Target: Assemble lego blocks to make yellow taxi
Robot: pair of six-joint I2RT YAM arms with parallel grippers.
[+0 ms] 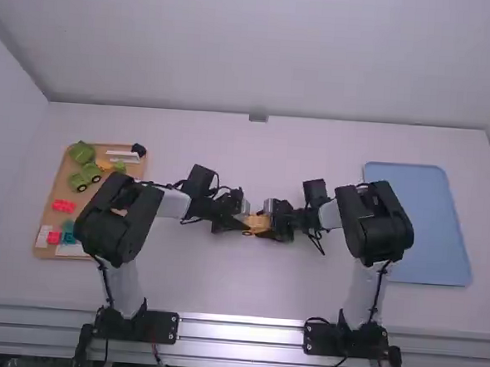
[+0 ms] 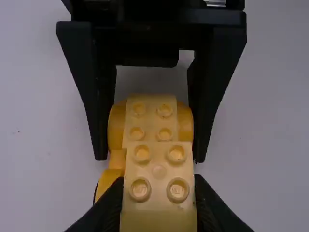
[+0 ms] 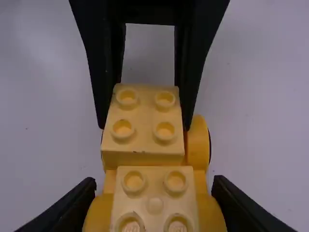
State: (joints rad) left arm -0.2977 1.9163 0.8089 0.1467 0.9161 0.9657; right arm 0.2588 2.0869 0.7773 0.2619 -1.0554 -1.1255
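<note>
With twelve o'clock away from the bases, the yellow car (image 1: 257, 223) is at the middle of the clock. The left gripper (image 1: 244, 225) comes from its nine o'clock side and is closed on the upper block (image 2: 159, 169); the right gripper (image 1: 271, 226), from three o'clock, is closed on the wheeled end (image 3: 154, 191).

At nine o'clock lies the brown tray (image 1: 55, 184). In it, green pieces (image 1: 80, 153) are near eleven, a white piece (image 1: 123, 156) near one, red blocks (image 1: 63, 206) near eight and nine, and a teal block (image 1: 69, 238) near seven. The blue tray (image 1: 421, 227) lies at three.
</note>
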